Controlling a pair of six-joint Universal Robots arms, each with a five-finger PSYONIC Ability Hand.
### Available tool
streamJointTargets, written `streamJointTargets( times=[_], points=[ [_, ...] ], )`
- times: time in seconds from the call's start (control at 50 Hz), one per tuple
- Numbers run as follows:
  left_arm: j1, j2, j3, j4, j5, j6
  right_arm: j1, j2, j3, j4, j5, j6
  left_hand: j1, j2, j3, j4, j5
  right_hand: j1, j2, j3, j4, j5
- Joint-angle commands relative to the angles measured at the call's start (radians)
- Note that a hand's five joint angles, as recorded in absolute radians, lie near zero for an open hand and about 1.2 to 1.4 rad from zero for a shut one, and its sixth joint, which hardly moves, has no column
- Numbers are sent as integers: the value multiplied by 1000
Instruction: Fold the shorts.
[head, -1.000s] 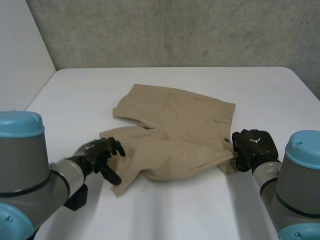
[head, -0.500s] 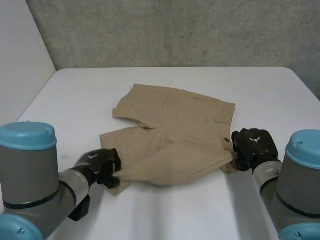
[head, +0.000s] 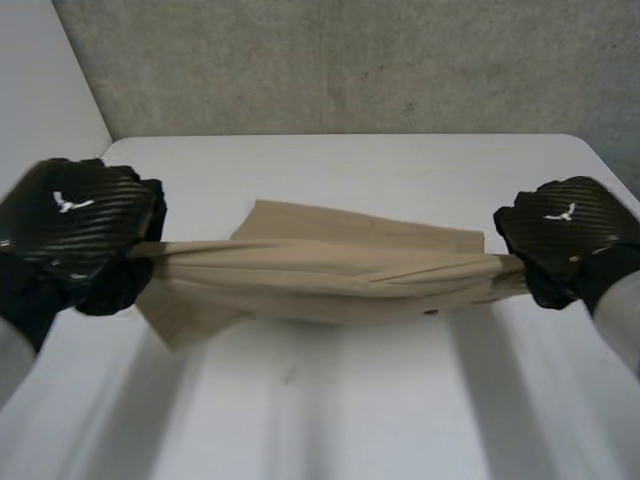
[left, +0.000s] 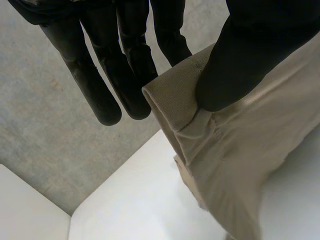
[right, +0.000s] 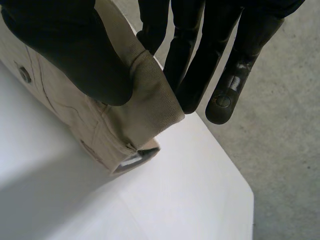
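Observation:
The tan shorts (head: 320, 268) hang stretched between my two hands above the white table (head: 330, 400), their lower part still touching it. My left hand (head: 75, 235) is raised at the shorts' left end and pinches the hem of a leg (left: 175, 102) between thumb and fingers. My right hand (head: 565, 240) is raised at the right end, shut on the waistband (right: 145, 95), with the thumb pressing the band against the fingers. A button (right: 22, 75) shows on the shorts below the right thumb.
A grey concrete wall (head: 350, 60) stands behind the table's far edge. The floor (right: 280, 125) lies beyond the table's right corner. A white panel (head: 40, 110) borders the table at the left.
My left hand closed on the leg hem. Both hands then rose toward the camera, lifting the shorts off the table and pulling them taut between them.

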Motion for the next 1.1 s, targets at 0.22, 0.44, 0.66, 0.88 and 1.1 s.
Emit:
streamJointTargets(
  times=[0.22,0.44,0.66,0.88,1.1],
  points=[
    [6,-206,-57,-3,89,1,-64,175,27,151,-82,-166,249,200,209,197,255,449,221,214,208,232],
    [13,-663,300,166,81,63,-58,466,-226,-67,-62,-132,249,200,209,197,255,449,221,214,208,232],
    [16,-1100,756,241,80,154,-55,765,-461,-263,-5,-111,249,200,209,197,255,449,221,214,208,232],
    [15,-1374,1040,390,75,283,-52,974,-575,-556,88,-218,249,200,209,197,255,449,221,214,208,232],
    [-2,-1391,989,517,86,284,-23,945,-544,-667,62,-207,-972,-1021,-1012,-1024,-966,-773,-1001,-1008,-1014,-989]
  ],
)
